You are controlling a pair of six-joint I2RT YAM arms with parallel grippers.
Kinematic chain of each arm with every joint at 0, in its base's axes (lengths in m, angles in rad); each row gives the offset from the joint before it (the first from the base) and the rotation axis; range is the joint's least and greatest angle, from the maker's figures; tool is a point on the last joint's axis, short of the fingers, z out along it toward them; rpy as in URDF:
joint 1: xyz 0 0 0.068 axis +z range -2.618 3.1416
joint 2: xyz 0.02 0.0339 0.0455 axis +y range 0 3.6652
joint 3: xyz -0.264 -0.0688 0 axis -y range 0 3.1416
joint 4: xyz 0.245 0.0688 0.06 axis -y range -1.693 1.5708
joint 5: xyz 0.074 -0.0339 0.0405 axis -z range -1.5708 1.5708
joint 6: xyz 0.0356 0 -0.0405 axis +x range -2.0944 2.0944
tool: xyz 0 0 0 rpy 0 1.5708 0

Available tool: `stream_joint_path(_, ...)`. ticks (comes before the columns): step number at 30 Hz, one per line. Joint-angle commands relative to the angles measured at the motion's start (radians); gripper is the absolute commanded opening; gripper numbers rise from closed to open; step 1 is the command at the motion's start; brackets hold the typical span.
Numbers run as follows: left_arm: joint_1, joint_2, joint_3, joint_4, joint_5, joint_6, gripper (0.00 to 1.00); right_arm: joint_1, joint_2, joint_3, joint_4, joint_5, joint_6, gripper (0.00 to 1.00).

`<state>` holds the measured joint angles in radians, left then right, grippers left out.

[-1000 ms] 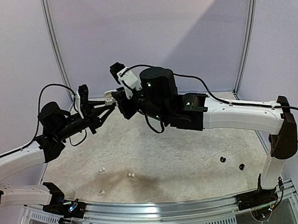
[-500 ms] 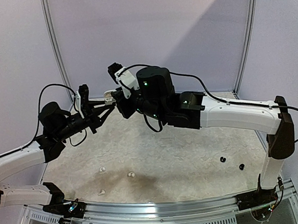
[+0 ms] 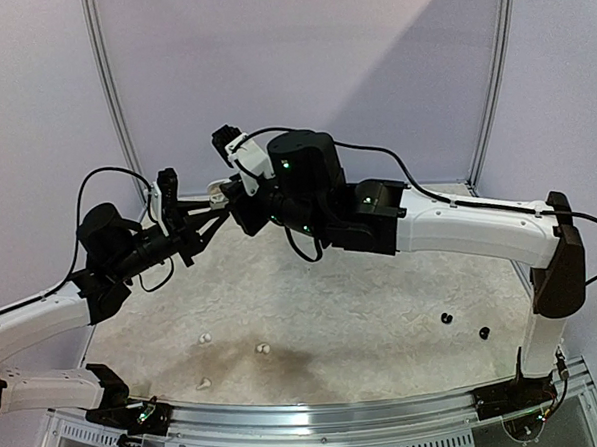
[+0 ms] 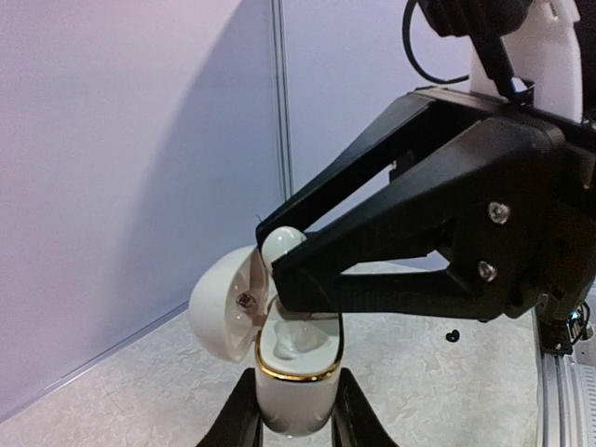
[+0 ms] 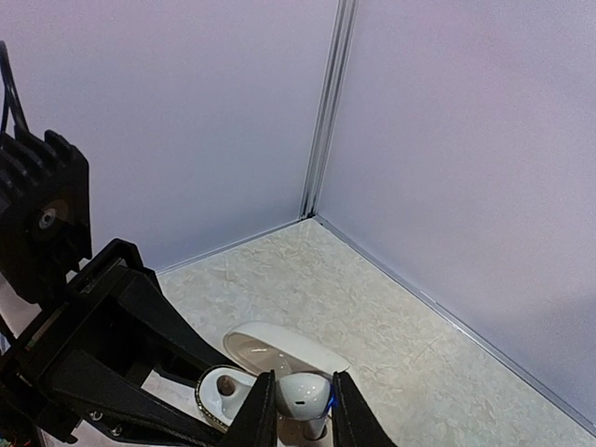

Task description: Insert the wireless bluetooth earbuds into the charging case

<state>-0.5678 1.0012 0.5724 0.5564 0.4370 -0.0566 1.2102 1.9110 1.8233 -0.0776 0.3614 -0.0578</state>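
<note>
Right gripper (image 5: 300,412) pinches 1 white earbud (image 5: 303,393) — just above the case (image 4: 292,396) the left gripper (image 4: 296,424) clamps.

A white earbud (image 4: 282,244) hangs just above the open, upright, gold-rimmed charging case (image 4: 296,396).

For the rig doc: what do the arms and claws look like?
Left arm and right arm: white links, black joints, loose black cables, green LEDs on the right. Left claw and right claw: black, two tapered fingers.
</note>
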Motion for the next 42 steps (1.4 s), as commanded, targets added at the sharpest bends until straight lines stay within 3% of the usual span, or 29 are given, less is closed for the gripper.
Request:
stream_joint_path(1,-0.021,-0.012,0.015,0.067,0.006,-0.001,0.00,0.001,0.039,0.011,-0.087,-0.004,0.006,0.19)
stream_joint_path(21,-0.022,-0.006,0.017,0.057,0.005,0.000,0.00,0.000,0.041,0.017,-0.109,0.004,0.025,0.22)
stream_joint_path(35,-0.021,-0.004,0.012,0.028,-0.023,0.009,0.00,-0.004,0.002,0.020,-0.074,-0.004,0.056,0.01)
stream_joint_path(42,-0.021,-0.004,0.013,-0.005,-0.035,0.018,0.00,-0.004,-0.027,0.021,-0.033,-0.028,0.095,0.00)
